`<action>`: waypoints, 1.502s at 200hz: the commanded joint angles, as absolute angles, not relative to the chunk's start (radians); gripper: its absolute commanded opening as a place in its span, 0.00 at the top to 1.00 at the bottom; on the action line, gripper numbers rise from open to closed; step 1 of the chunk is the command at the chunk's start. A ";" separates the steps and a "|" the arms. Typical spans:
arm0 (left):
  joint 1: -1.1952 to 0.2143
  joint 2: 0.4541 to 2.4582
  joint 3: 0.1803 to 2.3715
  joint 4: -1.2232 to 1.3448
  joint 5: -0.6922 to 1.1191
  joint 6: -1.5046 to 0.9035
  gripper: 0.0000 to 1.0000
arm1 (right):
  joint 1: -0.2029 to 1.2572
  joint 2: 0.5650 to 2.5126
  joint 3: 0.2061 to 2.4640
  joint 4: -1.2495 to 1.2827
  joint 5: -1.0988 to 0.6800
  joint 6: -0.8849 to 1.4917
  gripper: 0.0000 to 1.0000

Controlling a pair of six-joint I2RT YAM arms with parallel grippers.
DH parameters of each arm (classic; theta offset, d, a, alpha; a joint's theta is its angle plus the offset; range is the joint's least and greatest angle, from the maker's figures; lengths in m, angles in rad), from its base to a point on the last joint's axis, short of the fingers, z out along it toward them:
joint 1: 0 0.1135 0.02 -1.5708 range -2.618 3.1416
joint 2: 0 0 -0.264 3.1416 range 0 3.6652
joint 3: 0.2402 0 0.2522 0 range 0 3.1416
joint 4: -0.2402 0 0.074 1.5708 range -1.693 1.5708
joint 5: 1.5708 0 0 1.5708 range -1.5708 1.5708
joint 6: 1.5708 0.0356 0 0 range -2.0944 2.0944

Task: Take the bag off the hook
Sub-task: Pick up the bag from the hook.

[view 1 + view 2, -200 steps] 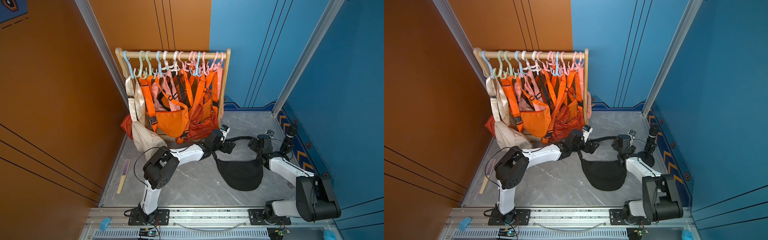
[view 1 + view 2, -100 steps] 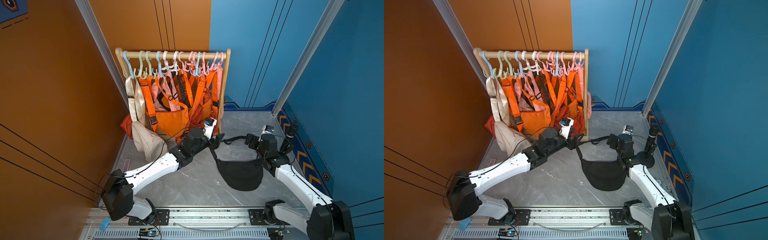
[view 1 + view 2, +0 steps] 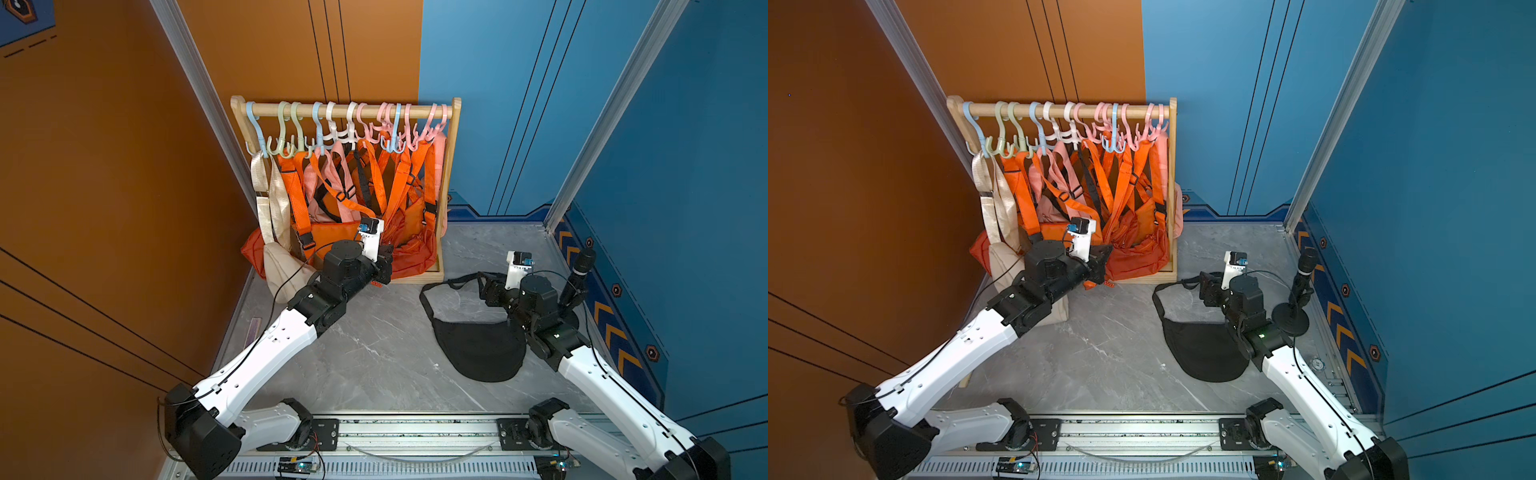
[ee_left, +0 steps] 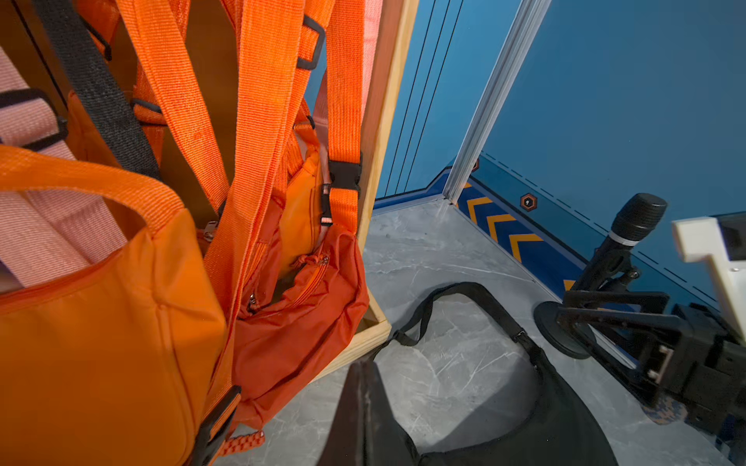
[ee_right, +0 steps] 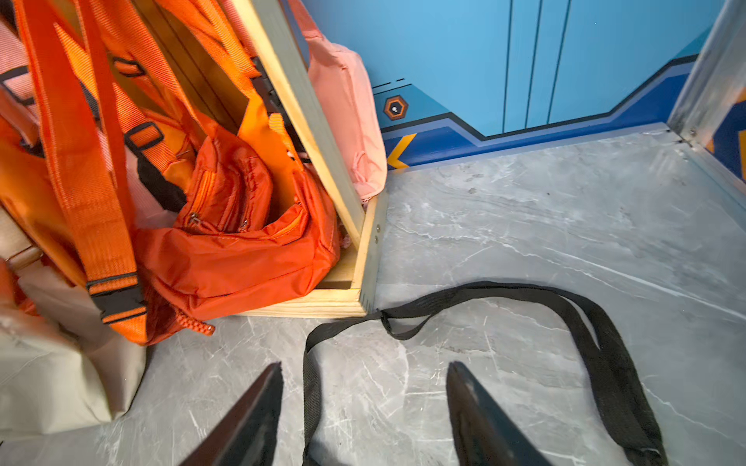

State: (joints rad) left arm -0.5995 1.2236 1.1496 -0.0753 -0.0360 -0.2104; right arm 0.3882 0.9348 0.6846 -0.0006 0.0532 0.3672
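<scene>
Left gripper moved from black bag's strap to orange bags, jaws closed; strap went slack, apparently onto floor.

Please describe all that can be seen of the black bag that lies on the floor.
The black crescent-shaped fabric bag lies flat, not hung, on the grey marble-look floor, beside the base of the wooden rack. It looks soft and limp. Its long black webbing strap loops loosely across the floor toward the rack. One run of strap passes between the open fingers of the right gripper, ungripped; the right arm overhangs the bag's edge.
</scene>
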 commanded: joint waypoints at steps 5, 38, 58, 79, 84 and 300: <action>-0.595 1.281 1.221 -0.116 0.027 -0.221 0.97 | 0.415 0.931 0.718 -0.010 0.019 0.359 0.40; -0.612 1.398 1.293 -0.082 0.000 -0.218 0.92 | 0.434 0.946 0.705 0.022 0.011 0.366 0.39; -0.626 1.479 1.365 -0.077 -0.034 -0.194 0.82 | 0.438 0.963 0.690 0.048 -0.001 0.376 0.35; -0.657 1.545 1.424 -0.037 -0.104 -0.147 0.71 | 0.442 0.983 0.679 0.071 -0.014 0.386 0.32; -0.663 1.560 1.435 -0.021 -0.119 -0.134 0.68 | 0.443 0.988 0.678 0.077 -0.016 0.388 0.32; -0.546 1.802 1.615 0.179 -0.336 0.105 0.37 | 0.474 1.034 0.667 0.107 -0.021 0.365 0.30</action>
State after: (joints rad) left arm -0.5697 1.7775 1.5936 0.1684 -0.3397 0.0860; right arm 0.4660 1.0191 0.6739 0.0860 -0.0017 0.3702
